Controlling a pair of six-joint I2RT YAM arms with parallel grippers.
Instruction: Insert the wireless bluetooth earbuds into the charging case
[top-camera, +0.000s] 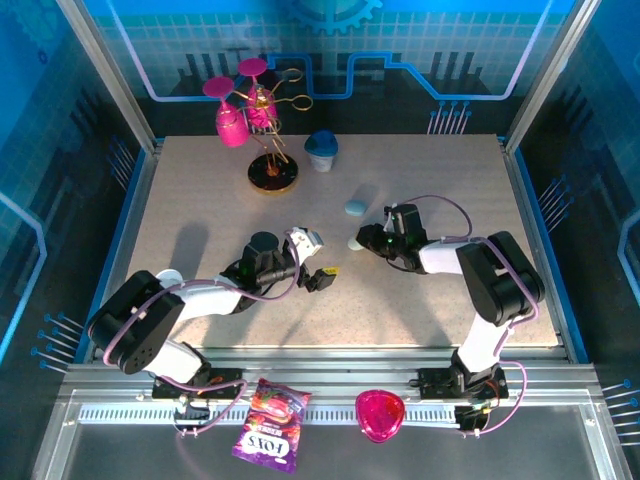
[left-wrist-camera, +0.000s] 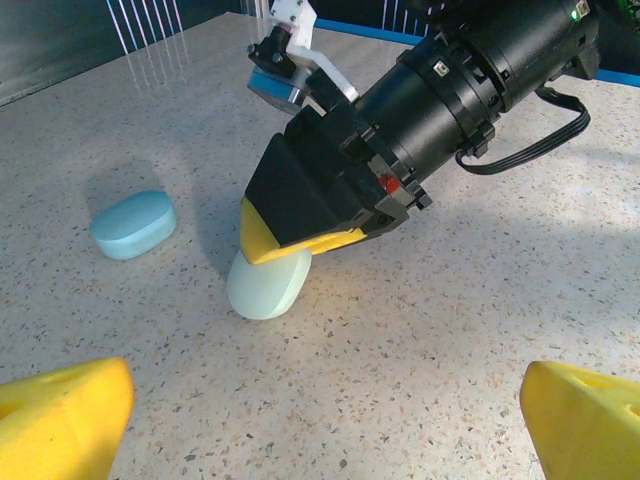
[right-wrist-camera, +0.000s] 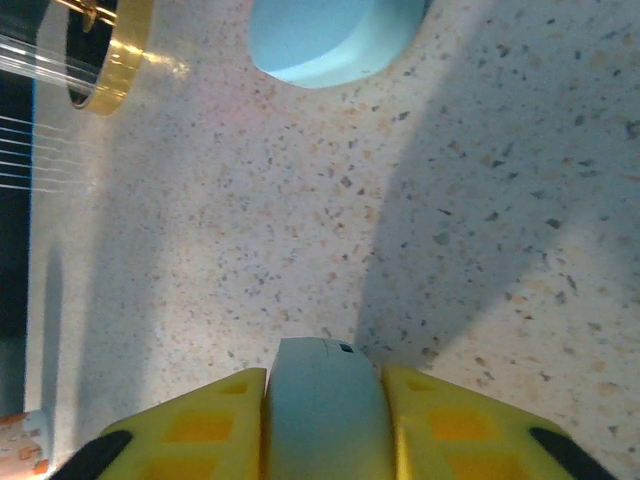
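A pale, closed oval charging case (right-wrist-camera: 325, 400) stands on its end on the table, and the yellow fingers of my right gripper (right-wrist-camera: 325, 425) are shut on its two sides. From the left wrist view the same case (left-wrist-camera: 268, 283) pokes out under the right gripper (left-wrist-camera: 285, 245). From above the case (top-camera: 354, 244) sits mid-table at the right gripper (top-camera: 364, 242). A second light-blue oval case (top-camera: 356, 207) (left-wrist-camera: 133, 224) (right-wrist-camera: 335, 35) lies flat just beyond it. My left gripper (top-camera: 318, 258) (left-wrist-camera: 325, 430) is wide open, empty, a short way left of the held case. The earbuds are out of view.
A gold stand (top-camera: 272, 172) hung with pink cups is at the back left, its gold base (right-wrist-camera: 105, 60) near the second case. A blue-lidded white cup (top-camera: 322, 152) stands beside it. A snack pouch (top-camera: 270, 425) and a pink lid (top-camera: 380, 415) lie on the front ledge.
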